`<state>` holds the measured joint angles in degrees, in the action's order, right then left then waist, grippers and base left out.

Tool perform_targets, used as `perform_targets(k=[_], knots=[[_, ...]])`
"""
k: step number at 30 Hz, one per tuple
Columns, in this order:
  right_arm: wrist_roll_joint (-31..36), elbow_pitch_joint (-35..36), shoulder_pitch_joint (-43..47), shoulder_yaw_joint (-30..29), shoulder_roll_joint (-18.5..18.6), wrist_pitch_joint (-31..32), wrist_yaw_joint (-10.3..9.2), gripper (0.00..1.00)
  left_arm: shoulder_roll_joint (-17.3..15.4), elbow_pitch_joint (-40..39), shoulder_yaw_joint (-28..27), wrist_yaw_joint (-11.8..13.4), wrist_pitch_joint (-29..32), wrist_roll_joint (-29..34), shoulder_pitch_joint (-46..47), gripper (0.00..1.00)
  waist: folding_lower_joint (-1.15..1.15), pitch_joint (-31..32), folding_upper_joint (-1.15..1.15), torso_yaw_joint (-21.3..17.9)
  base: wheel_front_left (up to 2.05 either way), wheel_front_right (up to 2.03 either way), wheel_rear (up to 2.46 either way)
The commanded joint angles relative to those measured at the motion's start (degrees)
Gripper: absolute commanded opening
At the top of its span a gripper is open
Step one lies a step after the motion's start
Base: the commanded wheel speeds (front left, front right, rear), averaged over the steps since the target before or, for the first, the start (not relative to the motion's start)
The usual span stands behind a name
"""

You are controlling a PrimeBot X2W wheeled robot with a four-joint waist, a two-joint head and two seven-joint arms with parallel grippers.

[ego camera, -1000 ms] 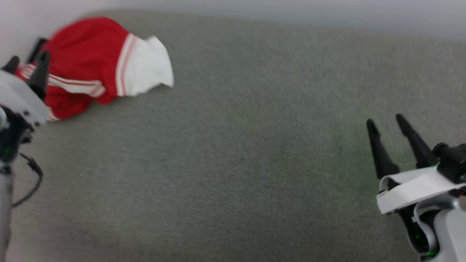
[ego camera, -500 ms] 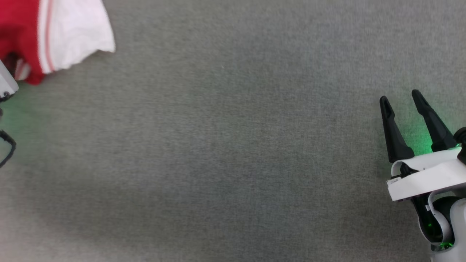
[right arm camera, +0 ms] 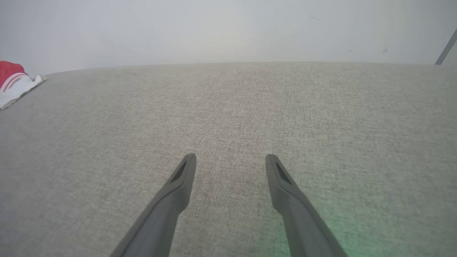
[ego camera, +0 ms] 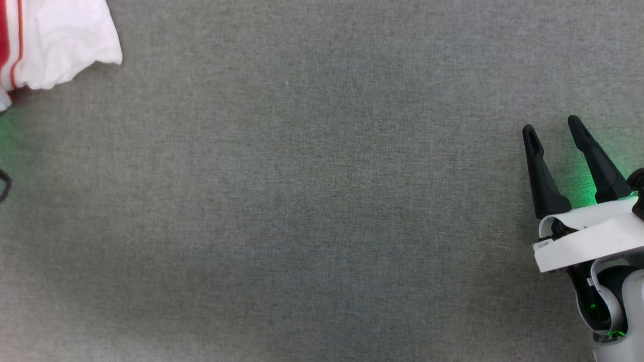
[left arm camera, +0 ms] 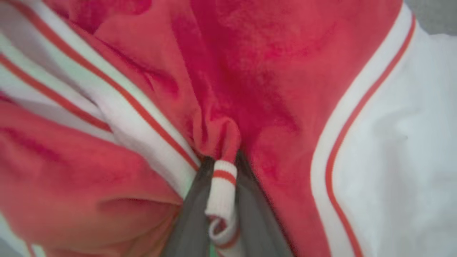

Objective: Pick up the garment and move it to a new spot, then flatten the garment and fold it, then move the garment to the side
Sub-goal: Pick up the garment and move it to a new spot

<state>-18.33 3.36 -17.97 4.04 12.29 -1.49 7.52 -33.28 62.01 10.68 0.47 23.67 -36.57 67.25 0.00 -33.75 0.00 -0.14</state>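
The red-and-white garment (ego camera: 55, 45) lay bunched on the grey counter (ego camera: 312, 211), well apart from the right gripper (ego camera: 551, 125) and off to its left. The left gripper (left arm camera: 222, 160) had its fingers pinching a fold of the striped trim (left arm camera: 222, 182). The right gripper's fingers were spread over bare counter.

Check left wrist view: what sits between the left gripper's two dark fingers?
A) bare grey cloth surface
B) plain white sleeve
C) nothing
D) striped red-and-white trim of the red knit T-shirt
D: a rolled strip of the red knit T-shirt's striped trim sits between the left gripper's fingers.
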Motion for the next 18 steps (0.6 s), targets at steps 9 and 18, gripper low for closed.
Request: perform_targets(k=[9, 18], knots=[[-0.11, -2.36, 1.35, -0.34, -0.84, -1.05, -0.06, 1.0, -1.35, 2.67, 1.68, -3.54, -7.35, 1.98, 3.08, 0.0, 0.0, 6.57, 0.0, 1.77, 0.0, 0.0, 0.0], [-0.61, -5.9, 2.39, 1.02, -2.47, -2.4, -0.06, 1.0, -3.3, 0.22, 3.8, -5.98, -11.67, 3.6, 5.89, 0.0, 0.0, 14.88, 0.0, 3.11, 0.0, 0.0, 0.0]])
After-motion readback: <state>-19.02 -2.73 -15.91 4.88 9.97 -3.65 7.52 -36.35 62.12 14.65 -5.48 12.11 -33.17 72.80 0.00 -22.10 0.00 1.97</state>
